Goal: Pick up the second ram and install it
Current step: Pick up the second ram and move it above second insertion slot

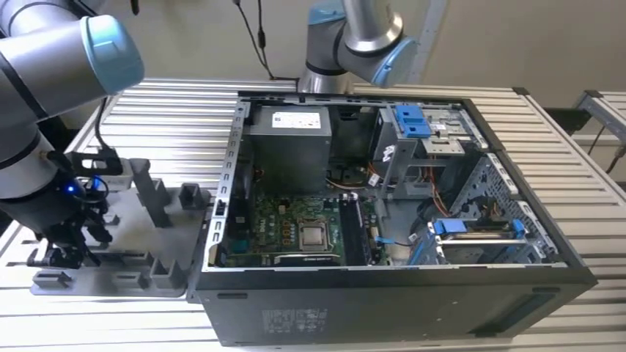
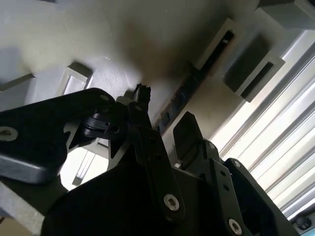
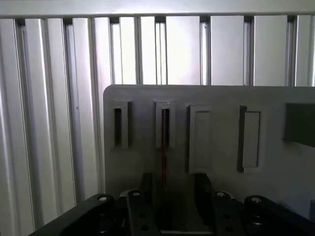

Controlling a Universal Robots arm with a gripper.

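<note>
RAM [image 3: 164, 147] stands on edge in a slot of the grey tray [image 3: 221, 98], which lies on the ribbed surface [image 1: 166, 117] beside the open case [image 1: 391, 308]. The gripper [image 3: 173, 183] hangs low over it, fingers spread, one on each side.

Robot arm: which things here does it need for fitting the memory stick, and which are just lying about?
Part of the job: gripper, open astride the ram stick; grey holder tray; ram slots on the motherboard, inside the open computer case.
Just there: power supply; blue drive brackets; second arm at the back; slatted table.
</note>
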